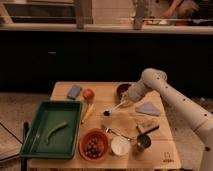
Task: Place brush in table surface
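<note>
Slanting down from the jaws, the brush (114, 108) has its pale handle pinched at the upper end, and its dark head hangs low over the table (125, 125), at or just above the wood; contact cannot be told. The gripper (125, 102) is over the middle of the tabletop with its jaws pressed together on the handle. Just behind the jaws sits a dark bowl (122, 89). To their right lies a blue cloth (149, 108). On the other side, beyond the brush head, are a banana (88, 112), a tomato (88, 93) and a blue sponge (74, 91). Nearer the camera than the jaws lie a fork (117, 133), a white cup (120, 146) and an orange bowl (93, 145). A green tray (52, 128) sits farthest to that side, at the table's edge.
</note>
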Controlling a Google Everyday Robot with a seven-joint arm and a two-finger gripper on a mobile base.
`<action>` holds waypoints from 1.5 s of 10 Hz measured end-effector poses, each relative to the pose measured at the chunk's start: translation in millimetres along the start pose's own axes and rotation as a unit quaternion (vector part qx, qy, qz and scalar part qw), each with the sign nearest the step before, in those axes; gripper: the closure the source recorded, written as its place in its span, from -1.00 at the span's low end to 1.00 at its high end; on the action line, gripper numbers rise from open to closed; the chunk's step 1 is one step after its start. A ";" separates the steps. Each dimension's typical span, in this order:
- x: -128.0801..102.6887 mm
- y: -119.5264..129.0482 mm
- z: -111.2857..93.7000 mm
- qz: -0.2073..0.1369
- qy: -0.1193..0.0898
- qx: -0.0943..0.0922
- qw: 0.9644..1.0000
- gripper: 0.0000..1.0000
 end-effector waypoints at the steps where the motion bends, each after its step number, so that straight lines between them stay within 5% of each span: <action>1: 1.4 1.9 2.1 0.000 -0.001 -0.002 1.000 1.00; 10: 11.4 14.3 5.4 0.000 -0.005 -0.017 1.000 1.00; 15: 16.2 21.9 4.8 0.000 -0.003 -0.022 1.000 0.40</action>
